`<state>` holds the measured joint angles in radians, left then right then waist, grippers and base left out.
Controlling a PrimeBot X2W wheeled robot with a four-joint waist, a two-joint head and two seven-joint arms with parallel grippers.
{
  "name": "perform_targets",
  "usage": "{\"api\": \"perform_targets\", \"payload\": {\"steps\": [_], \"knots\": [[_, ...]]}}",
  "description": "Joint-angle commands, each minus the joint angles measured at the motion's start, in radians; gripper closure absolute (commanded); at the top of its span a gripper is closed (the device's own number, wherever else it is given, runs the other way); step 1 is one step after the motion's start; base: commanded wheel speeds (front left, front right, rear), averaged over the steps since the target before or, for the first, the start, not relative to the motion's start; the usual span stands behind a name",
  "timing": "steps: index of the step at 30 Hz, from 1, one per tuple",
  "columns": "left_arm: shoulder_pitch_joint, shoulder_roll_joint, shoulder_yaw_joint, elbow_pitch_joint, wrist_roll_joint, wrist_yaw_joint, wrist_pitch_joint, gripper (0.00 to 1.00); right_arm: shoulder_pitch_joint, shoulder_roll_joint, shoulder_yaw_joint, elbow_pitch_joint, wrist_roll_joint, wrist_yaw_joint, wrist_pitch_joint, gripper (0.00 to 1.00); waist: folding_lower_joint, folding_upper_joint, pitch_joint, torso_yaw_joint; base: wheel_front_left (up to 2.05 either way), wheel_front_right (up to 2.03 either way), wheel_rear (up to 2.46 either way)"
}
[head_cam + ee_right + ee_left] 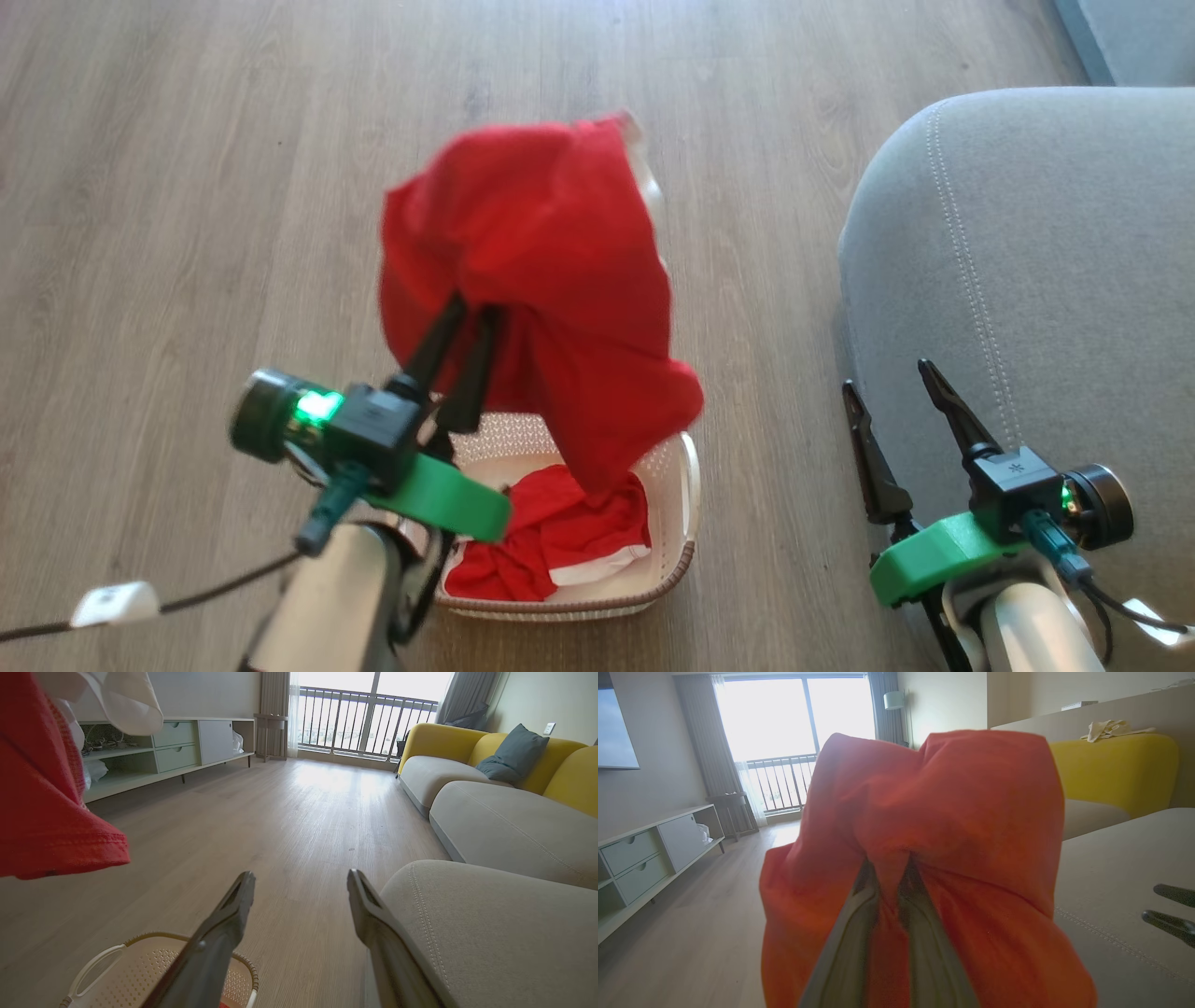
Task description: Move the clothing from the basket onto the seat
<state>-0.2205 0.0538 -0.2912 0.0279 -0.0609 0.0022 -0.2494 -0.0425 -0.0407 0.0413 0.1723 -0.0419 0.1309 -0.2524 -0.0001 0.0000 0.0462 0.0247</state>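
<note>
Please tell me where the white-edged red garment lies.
Head view, lower centre: the white-edged garment lies in the basket, under the left gripper's lifted garment.

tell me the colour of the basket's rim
Brown, with a woven look. The basket rim shows best in the head view.

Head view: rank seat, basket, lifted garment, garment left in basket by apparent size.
1. seat, though cropped.
2. lifted garment; nearer the camera, so its lead over the basket is unsure.
3. basket, partly covered.
4. garment left in basket.
</note>
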Motion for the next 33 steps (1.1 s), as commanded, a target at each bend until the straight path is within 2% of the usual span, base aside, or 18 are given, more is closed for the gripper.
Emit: {"api": "perform_targets", "payload": {"steps": [1,5,13,33], "knots": [[-0.018,-0.002,0.010,-0.037,0.005,-0.008,-0.012,1.00,-0.017,-0.013,0.023,-0.033,-0.004,0.000,-0.009,0.00,0.0001,0.0000,0.001,-0.004,0.00,0.00,0.00],[0.010,-0.003,-0.039,-0.024,0.012,-0.025,-0.012,1.00,-0.022,-0.013,0.030,-0.035,-0.003,0.000,-0.009,0.00,0.0001,0.0000,0.000,-0.012,0.00,0.00,0.00],[0.019,-0.003,-0.071,-0.036,-0.002,-0.006,-0.012,1.00,-0.012,-0.012,0.033,-0.032,-0.006,0.000,-0.009,0.00,0.0001,0.0000,-0.004,-0.015,0.00,0.00,0.00],[0.016,-0.003,-0.056,-0.036,0.001,-0.002,-0.012,1.00,-0.026,-0.011,0.027,-0.057,0.006,0.000,-0.009,0.00,0.0001,0.0000,-0.003,-0.018,0.00,0.00,0.00]]}}
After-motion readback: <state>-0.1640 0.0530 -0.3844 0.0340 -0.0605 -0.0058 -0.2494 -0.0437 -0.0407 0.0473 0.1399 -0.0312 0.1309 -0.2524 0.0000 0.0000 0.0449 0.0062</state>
